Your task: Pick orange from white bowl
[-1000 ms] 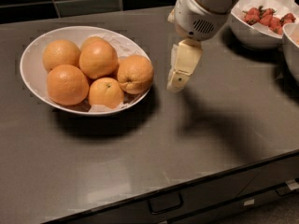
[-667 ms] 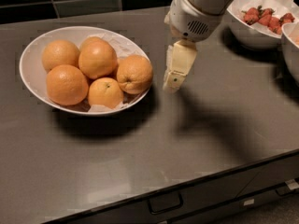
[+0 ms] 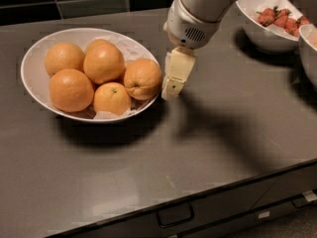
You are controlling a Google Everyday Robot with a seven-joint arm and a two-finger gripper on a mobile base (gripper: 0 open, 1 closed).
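The white bowl stands at the left of the dark counter, lined with crumpled white paper and holding several oranges. The orange, mid-sized with dull pitted skin and a small dark stem dot, lies at the bowl's right edge. My gripper hangs from the white arm just right of the bowl's right rim, close beside that orange, pointing down at the counter. It holds nothing that I can see.
A smaller orange with a stem dot lies at the bowl's front, with brighter large oranges behind it. A deeper white bowl of red berries stands at the back right, with another bowl's rim at the right edge. The counter's front edge has drawers below.
My gripper has moved left, from open counter toward the white bowl's right rim, nearing the orange. The oranges and bowl have not moved.
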